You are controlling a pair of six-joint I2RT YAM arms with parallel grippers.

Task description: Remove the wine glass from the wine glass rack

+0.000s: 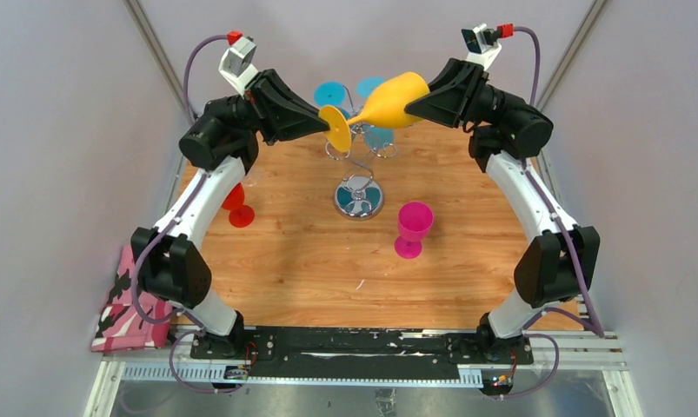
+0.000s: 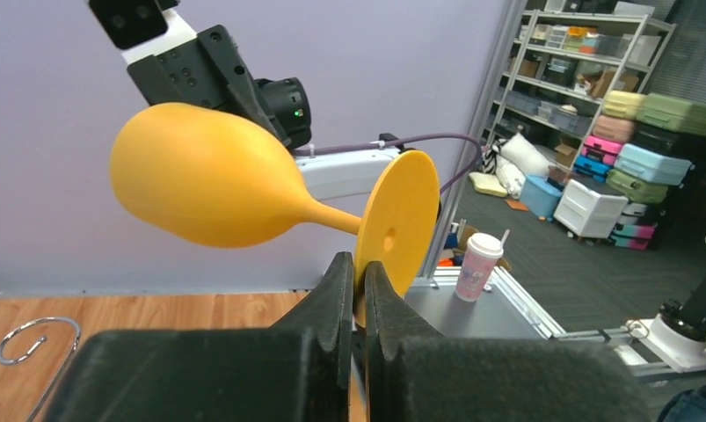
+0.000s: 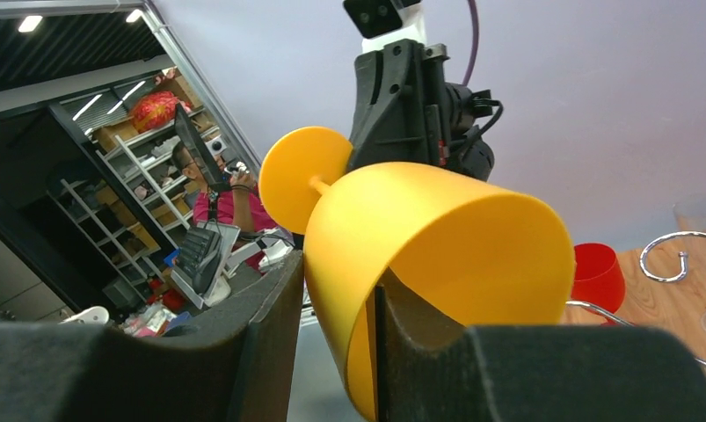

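A yellow wine glass (image 1: pixel 393 100) hangs on its side in the air above the chrome wine glass rack (image 1: pixel 358 198), between both arms. My left gripper (image 1: pixel 325 123) is shut on the rim of the glass's round foot (image 2: pixel 400 220), which is pinched between my fingertips (image 2: pixel 342 281). My right gripper (image 1: pixel 416 102) is closing on the wall of the bowl (image 3: pixel 437 255), one finger inside the mouth and one outside. Several blue glasses (image 1: pixel 331 92) hang on the rack's scroll arms behind and below the yellow one.
A red glass (image 1: pixel 237 208) stands on the wooden table by the left arm. A pink glass (image 1: pixel 413 228) stands upright right of the rack's mirrored base. A pink patterned cloth (image 1: pixel 123 304) lies at the left edge. Grey walls close in at the back.
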